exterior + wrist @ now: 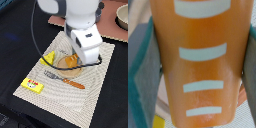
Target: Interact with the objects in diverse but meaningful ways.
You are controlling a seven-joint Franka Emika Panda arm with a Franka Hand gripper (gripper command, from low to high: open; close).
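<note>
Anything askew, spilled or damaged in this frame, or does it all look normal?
Nothing stands out. The gripper holds the golden bread loaf above the plate; the cheese wedge, fork and yellow box lie intact on the striped mat. No spill shows.

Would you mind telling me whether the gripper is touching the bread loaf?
Touching. The wrist view shows the bread loaf filling the gripper, its sides pressed against both fingers.
</note>
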